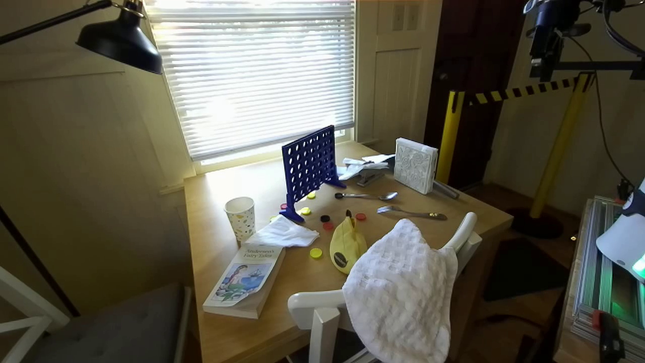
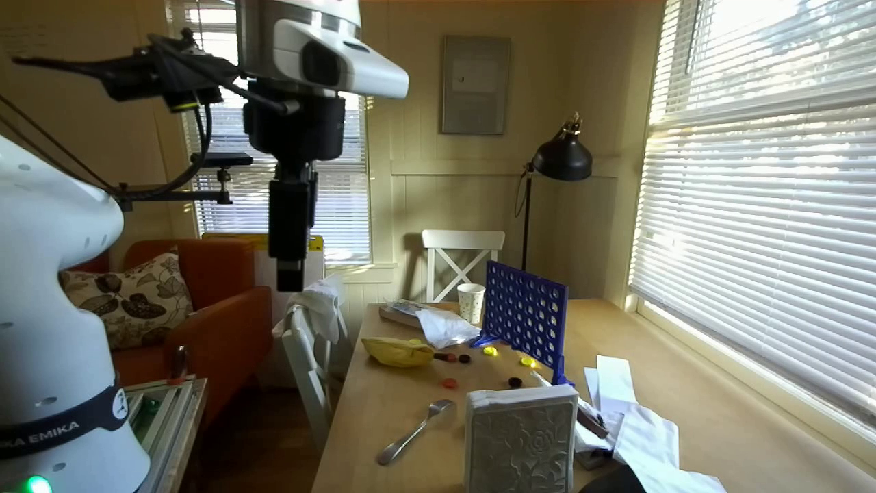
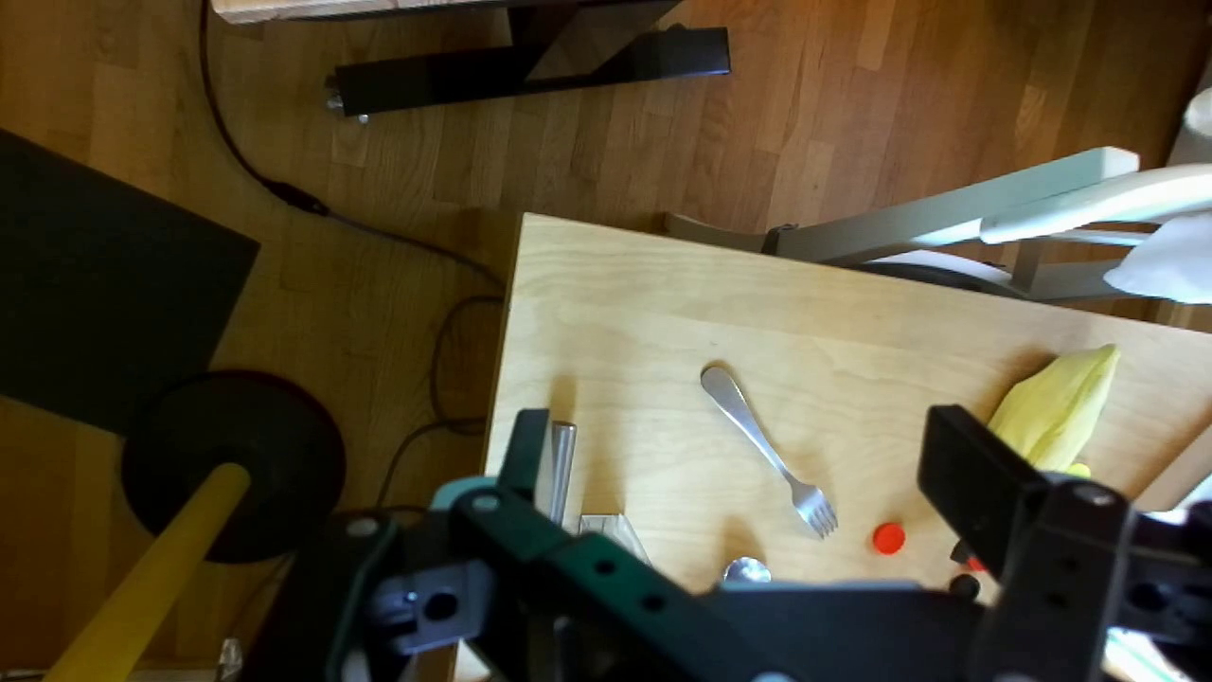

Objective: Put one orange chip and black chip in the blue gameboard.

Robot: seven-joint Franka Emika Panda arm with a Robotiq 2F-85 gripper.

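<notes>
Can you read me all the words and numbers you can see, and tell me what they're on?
"Andersen's Fairy Tales": on the book.
"KA EMIKA": on the black band around the robot arm; the picture's edge cuts it off.
Too small to read: the dark oval label on the yellow banana-shaped thing.
Numbers: none I can read.

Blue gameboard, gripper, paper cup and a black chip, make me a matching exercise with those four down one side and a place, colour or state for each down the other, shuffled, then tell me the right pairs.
1. Blue gameboard
2. Gripper
3. Paper cup
4. Black chip

A. Lying close to a red chip
B. Speckled white, near the book
C. Upright, with rows of round holes
D. Open, holding nothing

Right pairs: 1-C; 2-D; 3-B; 4-A
</notes>
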